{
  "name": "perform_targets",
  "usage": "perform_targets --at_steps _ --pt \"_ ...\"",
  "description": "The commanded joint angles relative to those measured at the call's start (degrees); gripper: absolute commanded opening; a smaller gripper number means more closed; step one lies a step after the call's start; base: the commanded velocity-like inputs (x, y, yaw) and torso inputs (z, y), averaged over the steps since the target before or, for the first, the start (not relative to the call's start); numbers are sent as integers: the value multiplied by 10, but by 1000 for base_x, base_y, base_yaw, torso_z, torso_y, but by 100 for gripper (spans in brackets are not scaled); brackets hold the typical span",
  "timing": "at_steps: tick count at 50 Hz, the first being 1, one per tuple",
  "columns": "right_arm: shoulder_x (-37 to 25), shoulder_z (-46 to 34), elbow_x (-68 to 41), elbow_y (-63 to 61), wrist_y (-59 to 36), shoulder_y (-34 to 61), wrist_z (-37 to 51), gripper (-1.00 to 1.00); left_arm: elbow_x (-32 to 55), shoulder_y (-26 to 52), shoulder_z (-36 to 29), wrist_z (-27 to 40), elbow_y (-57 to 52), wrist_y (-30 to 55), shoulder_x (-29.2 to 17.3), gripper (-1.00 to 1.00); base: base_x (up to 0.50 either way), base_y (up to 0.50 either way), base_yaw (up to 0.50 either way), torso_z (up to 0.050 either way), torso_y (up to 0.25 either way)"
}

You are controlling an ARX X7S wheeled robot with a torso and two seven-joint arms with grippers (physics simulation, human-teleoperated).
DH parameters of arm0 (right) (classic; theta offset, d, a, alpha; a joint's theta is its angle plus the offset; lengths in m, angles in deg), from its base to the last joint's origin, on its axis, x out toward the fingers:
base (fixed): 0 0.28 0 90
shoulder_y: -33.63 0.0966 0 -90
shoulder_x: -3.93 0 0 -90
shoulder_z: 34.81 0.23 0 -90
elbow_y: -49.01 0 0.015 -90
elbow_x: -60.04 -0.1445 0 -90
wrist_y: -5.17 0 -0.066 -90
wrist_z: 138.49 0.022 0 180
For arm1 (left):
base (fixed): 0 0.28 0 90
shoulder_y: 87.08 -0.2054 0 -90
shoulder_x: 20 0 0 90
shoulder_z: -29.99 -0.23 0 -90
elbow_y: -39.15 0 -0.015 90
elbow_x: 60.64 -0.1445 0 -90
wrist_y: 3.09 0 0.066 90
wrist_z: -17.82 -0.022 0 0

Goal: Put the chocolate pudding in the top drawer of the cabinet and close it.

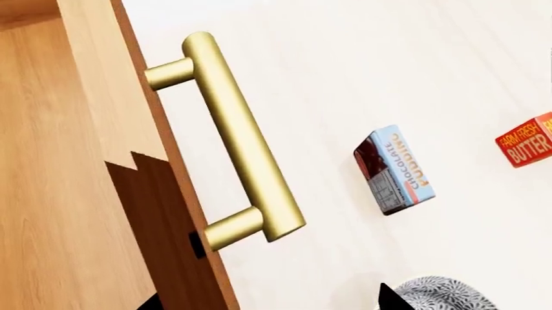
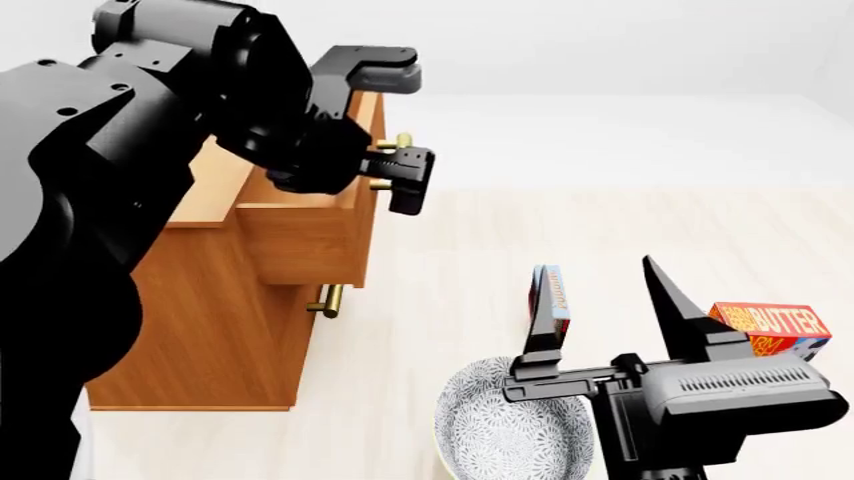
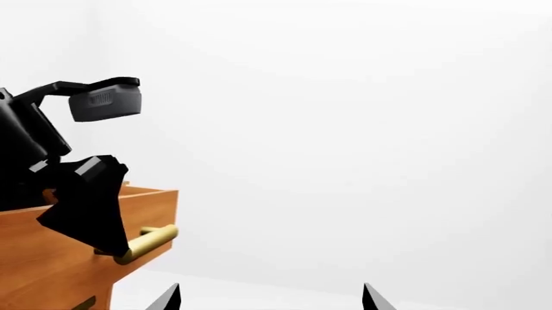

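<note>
The chocolate pudding [image 2: 549, 297], a small thin rectangular box with dark red-brown faces and a light blue edge, stands on its narrow side on the pale floor [image 2: 441, 300], well apart from the cabinet and to its right; in the left wrist view [image 1: 394, 169] its printed name reads along the blue edge. Just to its right lies a red-orange box marked Farm Fresh Butter [image 2: 771, 328], apart from the pudding, and near the robot, in front of the pudding, sits a round bowl with a grey and white floral pattern [image 2: 514, 428]. The right gripper [image 2: 611, 310] hangs above the bowl with its two black pointed fingers spread wide and nothing between them. Farther left stands the boxy light brown wooden cabinet [image 2: 214, 330], its top drawer [image 2: 314, 235] pulled out toward the right, with a lower drawer's brass handle [image 2: 330, 299] showing beneath. The top drawer's horizontal brass bar handle [image 1: 242, 139] fills the left wrist view, free of any finger there. The left gripper [image 2: 387, 125] sits at the top drawer's front, by the handle; its black fingers stand apart and hold nothing.
</note>
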State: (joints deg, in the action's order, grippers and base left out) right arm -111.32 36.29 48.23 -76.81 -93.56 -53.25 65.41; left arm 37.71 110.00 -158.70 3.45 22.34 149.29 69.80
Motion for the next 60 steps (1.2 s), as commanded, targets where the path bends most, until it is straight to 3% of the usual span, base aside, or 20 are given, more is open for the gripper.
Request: perform_targets --at_steps 1,35,60 --pt "0 -4 -1 3 0 4 -2 100 -60 12 77 -23 -32 -5 2 100 0 0 0 0 0" --pt "-3 -7 -6 8 12 -3 -2 100 19 21 73 -16 -114 -46 2 100 0 0 0 0 0" --pt "2 -18 -8 25 15 10 -7 100 123 32 65 39 -157 -74 2 100 0 0 0 0 0"
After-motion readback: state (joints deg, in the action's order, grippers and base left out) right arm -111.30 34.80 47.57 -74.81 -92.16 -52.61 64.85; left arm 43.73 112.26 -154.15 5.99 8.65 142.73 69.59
